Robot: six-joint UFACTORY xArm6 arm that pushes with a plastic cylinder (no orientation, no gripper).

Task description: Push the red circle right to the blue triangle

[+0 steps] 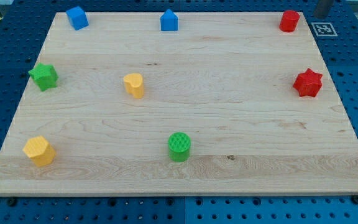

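The red circle (289,20) stands at the board's top right corner. The blue triangle (169,20), a house-like block, stands at the middle of the top edge, far to the left of the red circle. A dark rod end shows at the view's top right edge. My tip (322,15) is just off the board, up and to the right of the red circle and not touching it.
On the wooden board (229,124) are a blue cube (77,17), a green star (43,76), a yellow heart (133,84), a yellow hexagon (39,150), a green circle (179,147) and a red star (307,83). A black-and-white tag (324,28) lies off the top right corner.
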